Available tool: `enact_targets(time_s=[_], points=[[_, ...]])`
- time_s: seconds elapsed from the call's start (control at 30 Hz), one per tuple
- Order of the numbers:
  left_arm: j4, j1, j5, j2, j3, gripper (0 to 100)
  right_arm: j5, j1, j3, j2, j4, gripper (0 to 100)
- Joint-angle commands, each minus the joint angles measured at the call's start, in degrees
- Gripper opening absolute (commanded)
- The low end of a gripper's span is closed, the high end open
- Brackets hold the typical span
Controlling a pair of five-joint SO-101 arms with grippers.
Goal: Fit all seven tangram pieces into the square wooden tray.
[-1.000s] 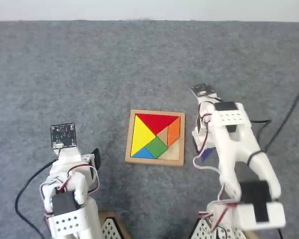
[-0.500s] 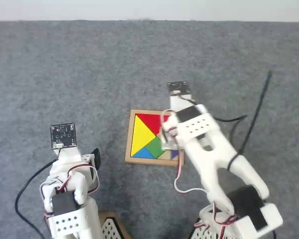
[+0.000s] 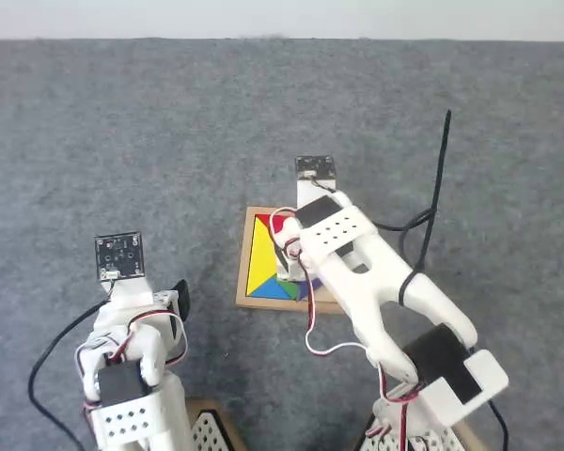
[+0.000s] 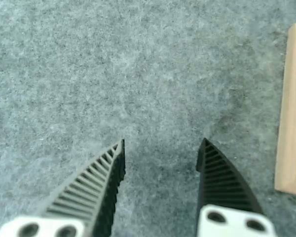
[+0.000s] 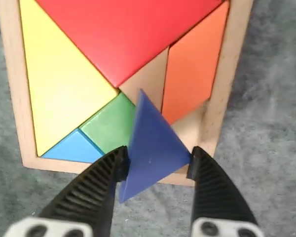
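The square wooden tray (image 3: 242,268) lies in the middle of the grey carpet (image 3: 122,122), between your two arms. Five pieces sit flat in it. The red triangle (image 5: 133,34) fills the far side and the yellow triangle (image 5: 59,89) the left side. The green square (image 5: 111,123) sits near the centre, with the light blue triangle (image 5: 74,148) in the near left corner. The orange piece (image 5: 190,74) stands along the right rim. Between red, green and orange you see a small patch of bare wood (image 5: 150,81), and more bare wood shows in the near right corner.

Your right gripper (image 5: 158,158) is clamped on the dark blue triangle (image 5: 150,148), one finger on each side edge. The triangle hangs over the near right part of the tray, covering part of the green square, the bare corner and the near rim. Its tip points far, toward the small bare patch. You cannot tell whether it touches the tray. From above, the right arm stretches over the right half of the tray.

Your left gripper (image 4: 163,143) sits at the near left, its jaws spread apart with nothing between them. It is over bare carpet, with the tray's left rim just to its right.
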Motion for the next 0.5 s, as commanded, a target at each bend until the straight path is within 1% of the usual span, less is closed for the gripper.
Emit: enact_targets(time_s=[0.0,0.07,0.3,0.37,0.4,0.47], points=[[0.3,-0.3,-0.3,-1.1,-0.6,23,-0.8,-2.7,-3.3,-0.5,-0.6,24.3],[0.3,-0.3,-0.3,-1.1,-0.6,23,-0.8,-3.2,-3.3,-0.5,-0.6,26.4],[0.3,-0.3,-0.3,-1.1,-0.6,23,-0.1,-2.7,-4.9,-0.6,-0.6,26.2],[0.3,-0.3,-0.3,-1.1,-0.6,23,4.9,-0.3,-6.6,-0.7,-0.7,24.5],[0.3,-0.3,-0.3,-1.1,-0.6,23,9.9,0.4,-7.8,-0.7,-1.1,20.9],[0.3,-0.3,-0.3,-1.1,-0.6,23,23.6,0.5,-10.4,-0.7,-2.2,7.9]])
